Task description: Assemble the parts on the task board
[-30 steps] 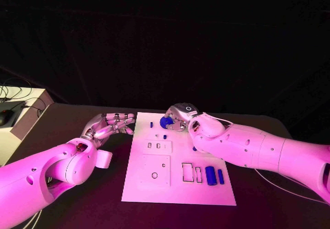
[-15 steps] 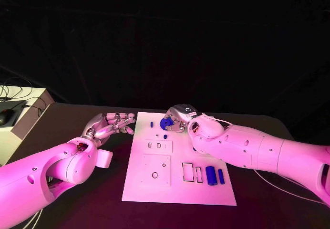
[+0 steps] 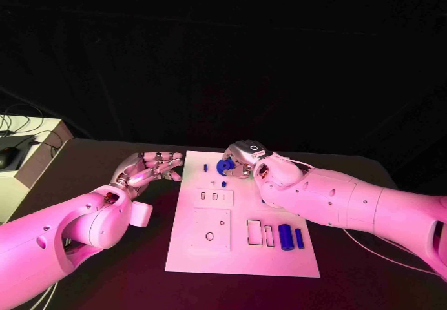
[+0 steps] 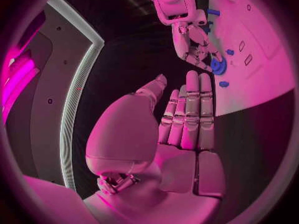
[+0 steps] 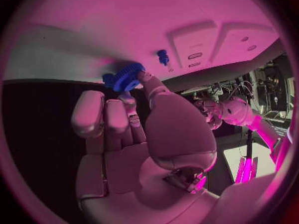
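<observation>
Gear (image 3: pixel 225 166) pinched in my right hand (image 3: pixel 246 159) over the task board's (image 3: pixel 238 257) far edge; a tilt there would jam it. Left hand (image 3: pixel 149 167) idles beside the board, released.

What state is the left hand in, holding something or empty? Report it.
Empty and open. The left hand lies with fingers straight and nothing in its palm, off the task board's left edge.
</observation>
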`<state>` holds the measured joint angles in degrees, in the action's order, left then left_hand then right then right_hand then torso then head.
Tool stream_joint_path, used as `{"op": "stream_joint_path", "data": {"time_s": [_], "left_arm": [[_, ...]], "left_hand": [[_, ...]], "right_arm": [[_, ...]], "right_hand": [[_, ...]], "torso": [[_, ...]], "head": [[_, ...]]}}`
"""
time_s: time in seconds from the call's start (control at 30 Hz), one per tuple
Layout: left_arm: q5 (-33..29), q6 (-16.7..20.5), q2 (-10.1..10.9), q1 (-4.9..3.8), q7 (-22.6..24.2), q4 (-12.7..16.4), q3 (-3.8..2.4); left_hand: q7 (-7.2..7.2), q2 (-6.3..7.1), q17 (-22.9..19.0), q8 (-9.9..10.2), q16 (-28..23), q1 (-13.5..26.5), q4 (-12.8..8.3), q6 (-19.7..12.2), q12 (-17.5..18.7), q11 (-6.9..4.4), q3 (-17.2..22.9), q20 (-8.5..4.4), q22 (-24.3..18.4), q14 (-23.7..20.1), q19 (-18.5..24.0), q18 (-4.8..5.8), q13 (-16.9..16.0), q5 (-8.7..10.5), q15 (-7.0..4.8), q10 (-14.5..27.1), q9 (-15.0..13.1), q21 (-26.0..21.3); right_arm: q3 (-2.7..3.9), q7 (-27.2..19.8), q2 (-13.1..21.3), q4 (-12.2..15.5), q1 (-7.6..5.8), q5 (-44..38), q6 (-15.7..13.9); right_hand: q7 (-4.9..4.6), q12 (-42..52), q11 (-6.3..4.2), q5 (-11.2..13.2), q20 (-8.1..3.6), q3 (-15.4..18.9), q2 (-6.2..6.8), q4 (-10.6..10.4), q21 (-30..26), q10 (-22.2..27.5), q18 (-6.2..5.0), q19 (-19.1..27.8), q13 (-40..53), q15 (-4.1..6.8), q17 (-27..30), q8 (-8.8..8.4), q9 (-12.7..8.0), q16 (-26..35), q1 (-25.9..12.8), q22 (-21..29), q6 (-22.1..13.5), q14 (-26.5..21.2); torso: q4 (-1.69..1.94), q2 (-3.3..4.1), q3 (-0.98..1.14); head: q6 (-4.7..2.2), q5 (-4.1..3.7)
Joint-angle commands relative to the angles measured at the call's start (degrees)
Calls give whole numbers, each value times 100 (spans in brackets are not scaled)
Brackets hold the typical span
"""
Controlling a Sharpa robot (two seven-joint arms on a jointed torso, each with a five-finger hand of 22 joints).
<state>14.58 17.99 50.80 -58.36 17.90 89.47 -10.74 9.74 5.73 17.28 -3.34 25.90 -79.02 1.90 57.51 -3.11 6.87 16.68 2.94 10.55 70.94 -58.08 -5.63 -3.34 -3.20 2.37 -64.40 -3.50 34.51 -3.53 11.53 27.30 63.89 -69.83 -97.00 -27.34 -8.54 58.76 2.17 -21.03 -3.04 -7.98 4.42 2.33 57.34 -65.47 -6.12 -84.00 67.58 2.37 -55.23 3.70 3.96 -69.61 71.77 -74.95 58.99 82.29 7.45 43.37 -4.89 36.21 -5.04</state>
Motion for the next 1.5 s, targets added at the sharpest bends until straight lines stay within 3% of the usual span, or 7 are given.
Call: {"op": "stream_joint_path", "data": {"time_s": [0.03, 0.1, 0.17, 0.3, 0.8, 1.23, 1.5], "left_arm": [[18, -54, -14, 0, 26, 2, -4], [18, -54, -17, 0, 25, -2, -4], [18, -56, -20, 0, 23, -5, -4], [18, -60, -23, 0, 19, -9, -4], [18, -52, -25, 1, 21, -18, -4], [18, -32, -21, 2, 21, -37, -4], [18, -24, -11, 2, 21, -39, -4]], "left_hand": [[6, 19, -9, -13, 37, 4, 9, -55, -24, 9, -30, 11, -40, -27, 38, -56, -3, 12, 1, 39, 1, 39], [12, 22, -9, -12, 37, 8, 11, -73, -24, 11, -33, 12, -42, -27, 39, -56, -3, 12, 2, 43, 2, 40], [12, 22, -9, -12, 37, 8, 11, -73, -24, 11, -33, 12, -42, -27, 39, -56, -3, 12, 2, 43, 2, 40], [12, 11, -10, -14, 35, 2, 12, -77, -25, 13, -26, 13, -45, -28, 39, -56, -4, 11, 3, 50, 2, 41], [14, 21, -9, -13, 39, -9, -5, -81, -25, 14, 26, 9, -44, -33, 53, -58, -3, 10, 1, 51, 2, 66], [31, 39, -7, -11, 46, -16, -22, -112, -25, 22, 65, 7, -42, -34, 62, -62, -3, 10, 2, 64, 4, 98], [30, 40, -7, -11, 48, -16, -40, -115, -24, 21, 67, 5, -33, -37, 75, -62, -3, 10, 1, 64, 4, 123]], "right_arm": [[-5, -38, -8, -48, 9, 27, 17], [-5, -48, -9, -63, 9, 88, 6], [-6, -61, -7, -73, 10, 157, 3], [-6, -128, 4, -90, 10, 268, 33], [-16, -290, 95, -100, 14, 462, 114], [-62, -289, 133, -201, 59, 649, 277], [-78, -276, 252, -85, 110, 641, -30]], "right_hand": [[-33, -79, 31, 133, 18, 54, 81, -104, -21, 73, -37, -321, -78, -35, -15, -3, -15, 26, -10, -749, -170, 12], [-48, -80, 47, 87, 44, 114, 123, -282, -27, 113, -54, -321, -136, -48, -32, 1, -10, 24, -1, -749, -211, 10], [-51, -90, 50, -281, 45, 150, 95, -445, -24, 140, -56, -323, -159, -51, -46, -4, -12, 14, -223, -751, -232, 15], [-42, -30, 52, -431, 50, 110, 138, -663, 6, 136, -58, -331, -179, -54, -75, 0, -7, -10, -534, -756, -236, 18], [18, 72, 12, -459, 28, 105, 42, -714, 75, 42, -41, -339, -143, -26, -106, 11, -1, -38, -661, -770, -63, 27], [27, 91, 10, -382, 23, 147, -31, -835, 86, 23, -36, -335, -122, -24, -101, 10, -2, -39, -826, -769, -48, 26], [31, 108, 8, -389, 19, 160, -38, -881, 91, 5, -36, -336, -108, -22, -99, 10, -2, -41, -875, -769, -38, 27]], "torso": [[-1, -2, 2], [-1, -3, 1], [0, -3, 3], [-6, -2, 4], [-12, 0, 8], [1, -7, 0], [-1, 3, 6]], "head": [[1, -1], [6, -2], [-1, -4], [0, -5], [0, 3], [16, -14], [16, -1]]}}
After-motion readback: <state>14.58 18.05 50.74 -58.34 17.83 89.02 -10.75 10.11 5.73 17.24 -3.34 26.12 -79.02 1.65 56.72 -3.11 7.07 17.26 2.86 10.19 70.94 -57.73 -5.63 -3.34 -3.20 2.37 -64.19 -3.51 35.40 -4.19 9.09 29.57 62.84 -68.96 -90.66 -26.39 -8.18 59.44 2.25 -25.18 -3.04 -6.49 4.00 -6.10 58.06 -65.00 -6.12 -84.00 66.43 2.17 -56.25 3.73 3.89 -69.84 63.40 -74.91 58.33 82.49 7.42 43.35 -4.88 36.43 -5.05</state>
